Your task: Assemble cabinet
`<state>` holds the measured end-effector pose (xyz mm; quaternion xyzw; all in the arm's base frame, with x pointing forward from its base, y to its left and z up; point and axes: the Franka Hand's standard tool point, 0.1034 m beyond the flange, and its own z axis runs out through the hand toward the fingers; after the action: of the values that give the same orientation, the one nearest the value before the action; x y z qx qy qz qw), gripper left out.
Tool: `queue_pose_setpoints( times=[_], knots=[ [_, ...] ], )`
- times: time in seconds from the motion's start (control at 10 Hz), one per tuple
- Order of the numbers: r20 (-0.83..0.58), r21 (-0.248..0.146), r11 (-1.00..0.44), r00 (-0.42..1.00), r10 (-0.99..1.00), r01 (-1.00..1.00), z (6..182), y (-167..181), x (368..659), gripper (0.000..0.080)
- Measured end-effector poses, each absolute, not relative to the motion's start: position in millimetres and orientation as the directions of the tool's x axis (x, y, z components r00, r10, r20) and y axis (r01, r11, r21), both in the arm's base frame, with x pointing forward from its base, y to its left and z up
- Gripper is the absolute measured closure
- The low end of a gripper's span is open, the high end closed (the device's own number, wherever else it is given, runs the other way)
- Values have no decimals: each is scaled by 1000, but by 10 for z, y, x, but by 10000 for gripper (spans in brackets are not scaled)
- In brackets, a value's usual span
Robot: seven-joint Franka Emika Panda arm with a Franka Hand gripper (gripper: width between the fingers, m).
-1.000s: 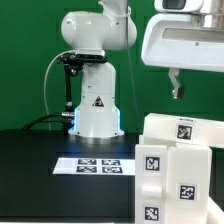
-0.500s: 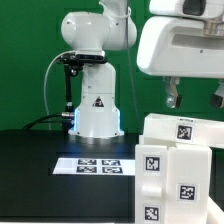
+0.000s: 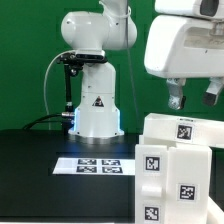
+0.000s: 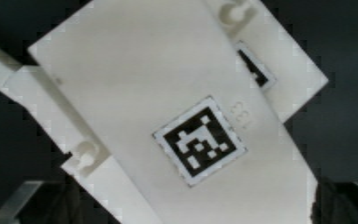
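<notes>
We judge assembly well along: our pincer (image 3: 193, 98) hangs spread (holding nothing) above the cabinet (image 3: 175, 168), panels apparently joined.

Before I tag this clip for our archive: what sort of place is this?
Most likely a robotics lab test bench. A robot arm is bolted to a black table against a green backdrop, and the white cabinet parts and the marker board carry square tracking tags.

gripper (image 3: 194, 99) hovering clear above cabinet (image 3: 178, 170); open air between; black table (image 3: 40, 170) lying free at 9 o'clock of cabinet.
</notes>
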<state>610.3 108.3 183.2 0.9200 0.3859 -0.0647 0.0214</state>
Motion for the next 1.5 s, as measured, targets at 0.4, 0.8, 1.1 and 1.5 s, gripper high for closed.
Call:
queue_pose_setpoints(
  times=[0.4,0.8,1.1,1.5],
  knots=[
    [-126,-41,-484,476,870,874,1754,999,6088,151],
    [-135,-47,-420,411,902,906,1695,999,6052,151],
    [-138,-52,-430,420,897,901,1609,1001,5999,151],
    [-144,-56,-440,429,892,896,1557,954,5994,151]
  ],
)
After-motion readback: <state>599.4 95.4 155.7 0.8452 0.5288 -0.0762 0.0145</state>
